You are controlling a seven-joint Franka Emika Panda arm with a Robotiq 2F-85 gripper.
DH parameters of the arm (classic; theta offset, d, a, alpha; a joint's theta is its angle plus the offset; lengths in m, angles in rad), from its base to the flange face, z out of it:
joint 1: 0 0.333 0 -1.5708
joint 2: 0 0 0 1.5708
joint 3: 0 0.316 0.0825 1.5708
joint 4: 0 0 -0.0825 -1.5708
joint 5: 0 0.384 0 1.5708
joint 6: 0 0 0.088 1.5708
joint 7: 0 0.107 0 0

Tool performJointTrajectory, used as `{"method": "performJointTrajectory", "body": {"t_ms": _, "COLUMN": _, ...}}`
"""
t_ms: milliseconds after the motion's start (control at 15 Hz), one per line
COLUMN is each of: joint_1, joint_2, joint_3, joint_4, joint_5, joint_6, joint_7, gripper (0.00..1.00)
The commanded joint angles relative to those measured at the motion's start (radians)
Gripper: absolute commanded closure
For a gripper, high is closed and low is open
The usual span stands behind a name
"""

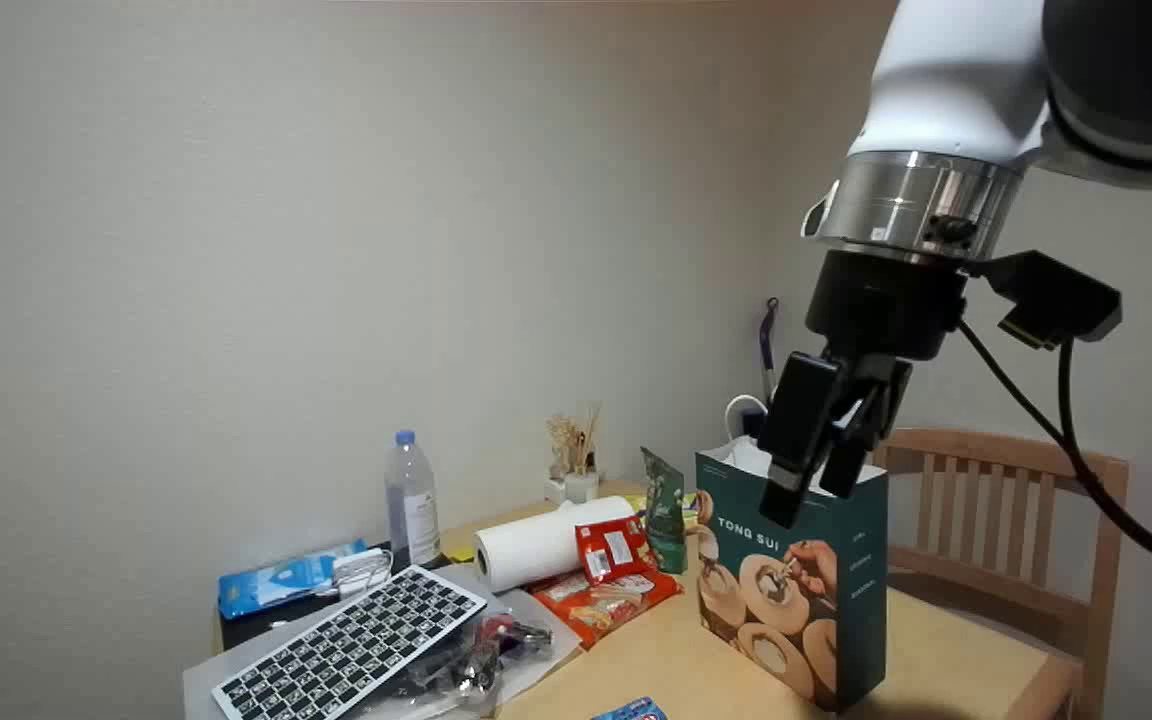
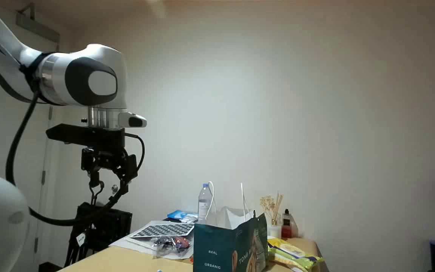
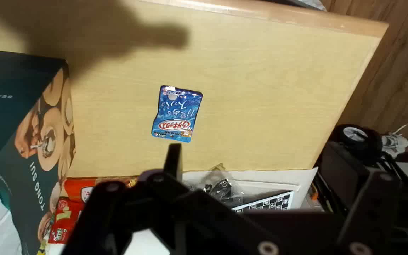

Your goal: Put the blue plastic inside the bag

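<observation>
Read the wrist view from left to right.

1. The bag (image 3: 27,141) stands upright on the table (image 3: 267,95). Its mouth is open, with white showing inside, and in an exterior view its handles (image 2: 243,196) stand up from the rim. This is the drop point.

2. The red snack packets (image 3: 65,216) lie near the bag's printed front. They are not part of this job; I leave them alone.

3. The blue packet (image 3: 177,113) lies flat on bare tabletop, apart from the bag, with nothing on top of it. I judge the step in hand to be the approach; the pick is not yet made.

4. My gripper (image 2: 108,186) hangs well above the table. Both exterior views show my fingers spread, with nothing between them.

5. Beyond lie a clear pouch of small parts (image 3: 221,186) and, further right, a checkered panel (image 3: 271,202).

Next move: centre over the blue packet, descend until my fingertips almost meet the tabletop, then close across its narrower width. The film looks thin and slick, so a high pinch would probably slip. Afterwards, lift above the rim, avoid the handles, and release over the mouth.
</observation>
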Motion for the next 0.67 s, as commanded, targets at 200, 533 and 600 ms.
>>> {"method": "performJointTrajectory", "body": {"t_ms": 200, "joint_1": 0.002, "joint_2": 0.0, "joint_3": -0.003, "joint_4": 0.002, "joint_5": -0.003, "joint_6": -0.004, "joint_7": 0.002, "gripper": 0.0}}
{"method": "performJointTrajectory", "body": {"t_ms": 533, "joint_1": -0.06, "joint_2": 0.257, "joint_3": -0.011, "joint_4": 0.149, "joint_5": -0.024, "joint_6": 0.106, "joint_7": 0.014, "gripper": 0.0}}
{"method": "performJointTrajectory", "body": {"t_ms": 600, "joint_1": -0.081, "joint_2": 0.303, "joint_3": -0.003, "joint_4": 0.181, "joint_5": -0.046, "joint_6": 0.116, "joint_7": 0.027, "gripper": 0.0}}
